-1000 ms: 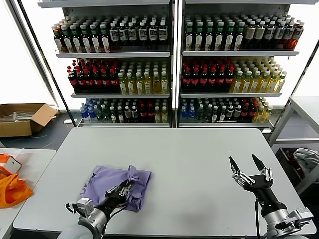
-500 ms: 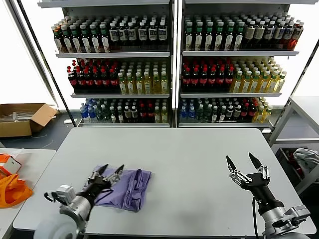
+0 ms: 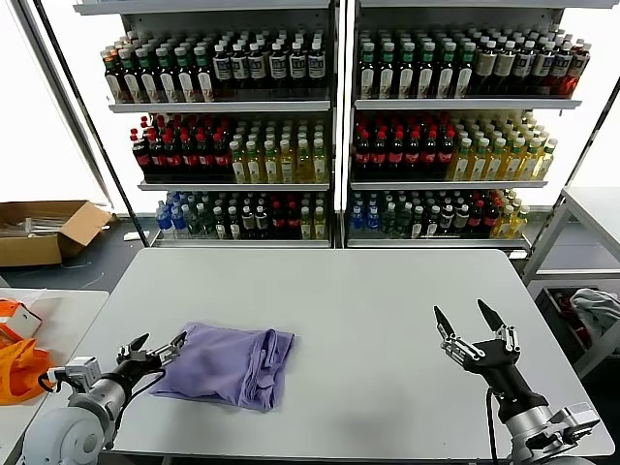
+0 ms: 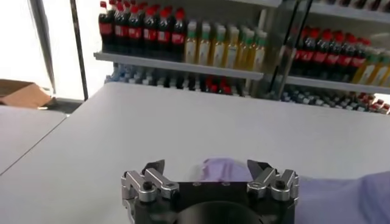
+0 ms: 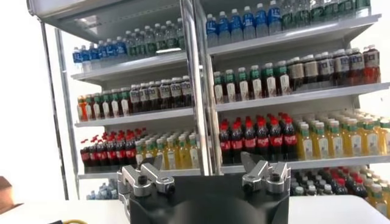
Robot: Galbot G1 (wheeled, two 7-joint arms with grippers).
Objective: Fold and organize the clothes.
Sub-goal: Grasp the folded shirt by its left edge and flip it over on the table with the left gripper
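Head view: the bench (image 3: 368, 320) is a pale grey rectangle standing in front of two shelving units (image 3: 334, 126) stocked with rows of bottles. The T-shirt (image 3: 225, 365) lies on the bench's near left part, folded into a compact lavender bundle with its plain side up. Several fabric layers are stacked and creased along the bundle's right edge. No print is visible on it from this angle.

Left gripper (image 3: 153, 348) sits just off the T-shirt's left edge, low over the bench, jaws spread apart and holding nothing. Whether a jaw tip touches the cloth cannot be told. In the left wrist view the same gripper (image 4: 206, 169) shows both jaws parted, with a rounded lavender fold of the T-shirt (image 4: 224, 170) lying on the bench between and beyond them, and more of the cloth running off to one side.

Right gripper (image 3: 467, 326) is well apart from the T-shirt, raised above the bench's near right part, jaws wide open and empty. The right wrist view shows that gripper (image 5: 205, 169) pointed toward the shelving units (image 5: 256, 103), with nothing between the jaws.

Left of the T-shirt, beyond the bench edge, a lower side table (image 3: 48, 315) carries orange fabric (image 3: 21, 368). A cardboard box (image 3: 44, 231) rests on the floor behind that table. A second table (image 3: 596, 208) stands off the bench's right end.
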